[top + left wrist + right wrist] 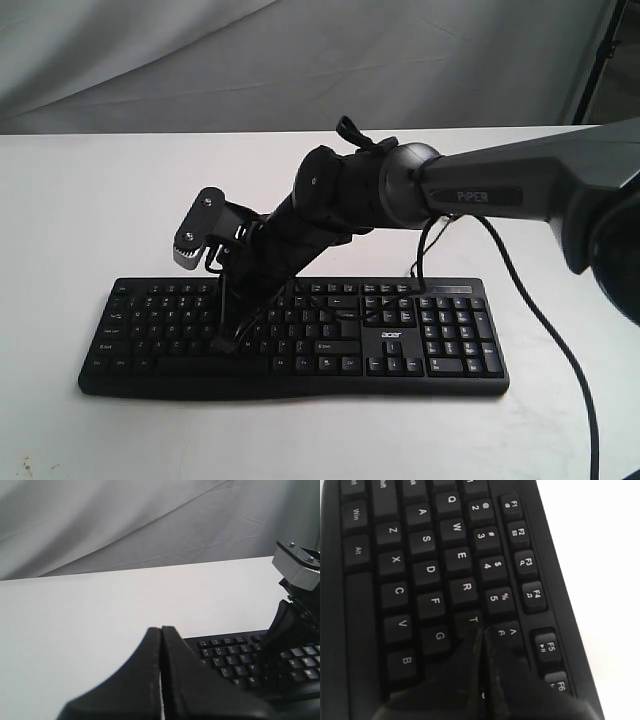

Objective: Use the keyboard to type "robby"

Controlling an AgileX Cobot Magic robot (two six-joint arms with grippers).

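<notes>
Exterior view, one keyboard (pixel 400 342), apparently one arm (pixel 330 200)

- Exterior view: raised on the near side, facing far, taking in the whole wide black plastic keyboard (pixel 300 350).
- Left wrist view: low over the white table (pixel 75 630), facing far.
- Right wrist view: very near above the keyboard's left keys, which all three views share.

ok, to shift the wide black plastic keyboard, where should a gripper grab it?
Probably the bare short end of the keyboard, opposite the number pad, coming in from that side with the left gripper. It lies flat with a thin edge, and the right gripper sits over the letter keys. Left jaws are shut, so open first.
</notes>
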